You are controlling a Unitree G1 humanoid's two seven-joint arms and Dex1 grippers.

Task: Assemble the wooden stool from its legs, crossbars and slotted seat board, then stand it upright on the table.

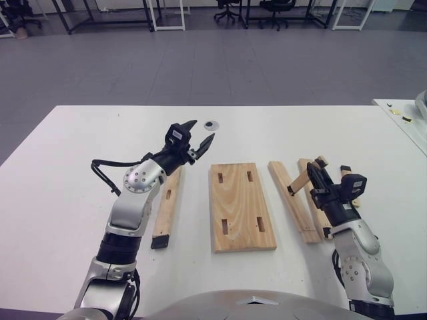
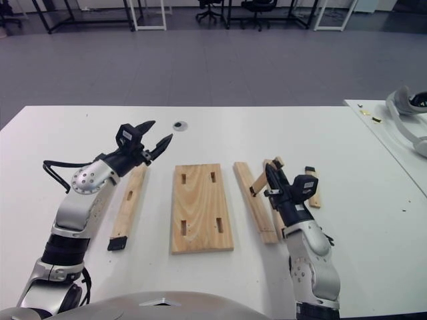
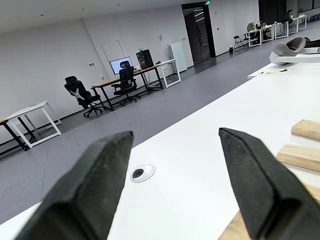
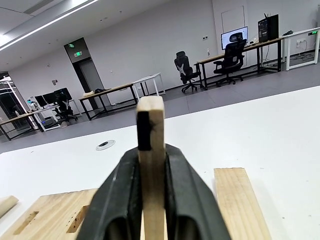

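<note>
From the head camera we saw the slotted seat board (image 1: 242, 206) lying flat mid-table, with a leg (image 1: 167, 203) just to its left (a second leg (image 1: 293, 201) lay to its right). The left gripper (image 1: 202, 131) hovered over the first leg's far end. In the left wrist view, its fingers (image 3: 95, 190) stood wide apart. In the right wrist view, the right gripper (image 4: 151, 156) was clamped on a crossbar (image 4: 151, 120).

Both eye views look forward and down from the head, sharing the table (image 1: 60, 153); wrist views sit close behind the left gripper (image 3: 175, 135) and right gripper (image 4: 151, 150), facing the room.
</note>
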